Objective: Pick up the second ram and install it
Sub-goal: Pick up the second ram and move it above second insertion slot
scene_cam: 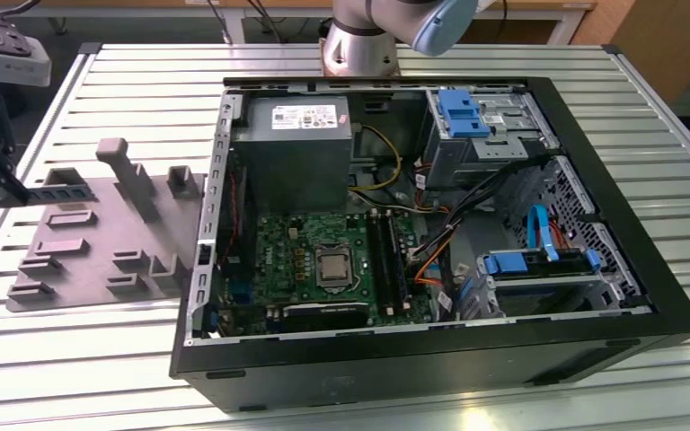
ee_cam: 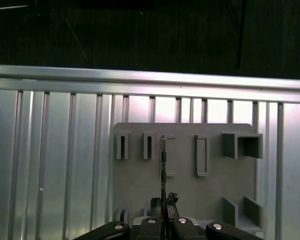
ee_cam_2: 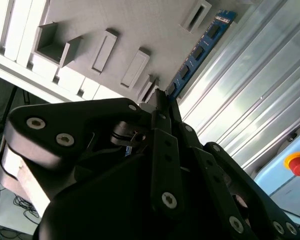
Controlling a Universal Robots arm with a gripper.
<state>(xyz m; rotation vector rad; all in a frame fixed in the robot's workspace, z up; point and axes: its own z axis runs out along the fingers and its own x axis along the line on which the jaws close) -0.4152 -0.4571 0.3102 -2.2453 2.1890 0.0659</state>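
Note:
My gripper [ee_cam_2: 162,100] is shut on the second ram [ee_cam_2: 200,47], a slim blue circuit board with dark chips that sticks out past the fingertips. In the first wrist view the ram [ee_cam: 162,165] is edge-on, a thin dark line rising from the gripper [ee_cam: 163,204] over the grey holder plate [ee_cam: 185,190]. In the exterior view the black gripper [scene_cam: 4,184] hangs at the far left of the table, above the plate's left end, with the ram [scene_cam: 57,191] pointing toward the computer case. The long black memory slots [scene_cam: 384,260] lie on the green motherboard inside the case.
The open black computer case [scene_cam: 632,296] fills the middle and right of the slatted metal table [scene_cam: 118,81]. Inside are a grey power supply [scene_cam: 297,148], blue drive brackets [scene_cam: 459,112] and cable bundles [scene_cam: 465,224]. Upright blocks [scene_cam: 123,171] rise from the holder plate [scene_cam: 93,238].

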